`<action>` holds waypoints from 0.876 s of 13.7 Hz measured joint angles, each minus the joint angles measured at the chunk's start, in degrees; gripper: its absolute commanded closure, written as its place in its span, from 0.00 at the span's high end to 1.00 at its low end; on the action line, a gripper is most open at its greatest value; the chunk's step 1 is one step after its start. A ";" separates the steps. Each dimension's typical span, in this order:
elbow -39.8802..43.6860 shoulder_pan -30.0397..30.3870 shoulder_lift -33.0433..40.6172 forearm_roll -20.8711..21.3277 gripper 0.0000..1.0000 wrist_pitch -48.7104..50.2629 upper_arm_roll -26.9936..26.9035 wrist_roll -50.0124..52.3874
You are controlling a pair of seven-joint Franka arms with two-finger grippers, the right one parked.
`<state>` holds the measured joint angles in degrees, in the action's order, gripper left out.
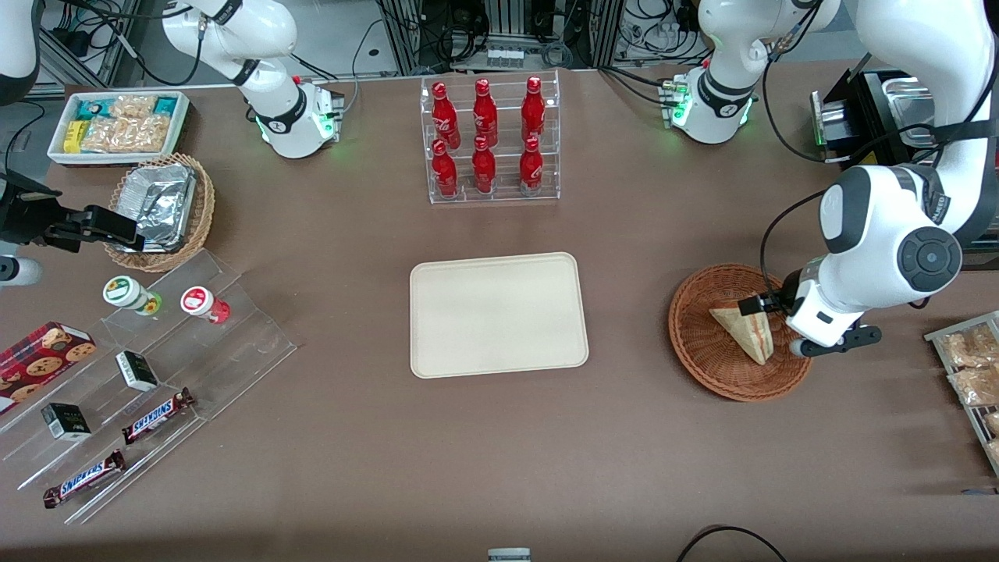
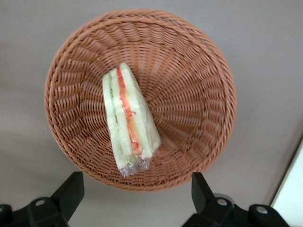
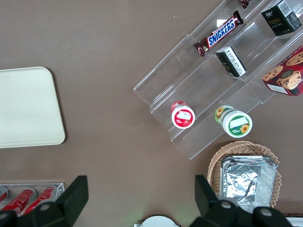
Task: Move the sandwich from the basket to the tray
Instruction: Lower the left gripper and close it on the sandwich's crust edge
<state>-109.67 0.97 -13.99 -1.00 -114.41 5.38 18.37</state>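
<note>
The sandwich [image 1: 745,328] [image 2: 128,120], a wrapped wedge with red, yellow and green layers on its edge, lies in the reddish-brown wicker basket [image 1: 702,367] [image 2: 189,71] toward the working arm's end of the table. My gripper [image 1: 763,304] [image 2: 137,189] hangs open above the basket. Its black fingers [image 2: 71,189] stand wide apart with nothing between them and touch nothing. The cream tray [image 1: 499,316] [image 3: 28,106] lies bare at the middle of the table.
A clear rack of red bottles [image 1: 488,140] stands farther from the front camera than the tray. A wire rack of snack packets [image 1: 972,367] lies beside the basket at the table's end. A stepped acrylic stand [image 1: 148,375], a tan foil basket [image 1: 164,211] and a white snack box [image 1: 117,125] sit toward the parked arm's end.
</note>
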 measured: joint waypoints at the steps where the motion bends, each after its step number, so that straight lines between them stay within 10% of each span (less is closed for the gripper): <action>1: -1.98 0.03 0.68 0.00 1.00 -2.88 -0.15 2.19; 12: -14.20 0.03 4.06 0.00 1.00 -16.39 -0.19 19.39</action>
<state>-123.87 0.99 -9.93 -1.00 -130.80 5.20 37.76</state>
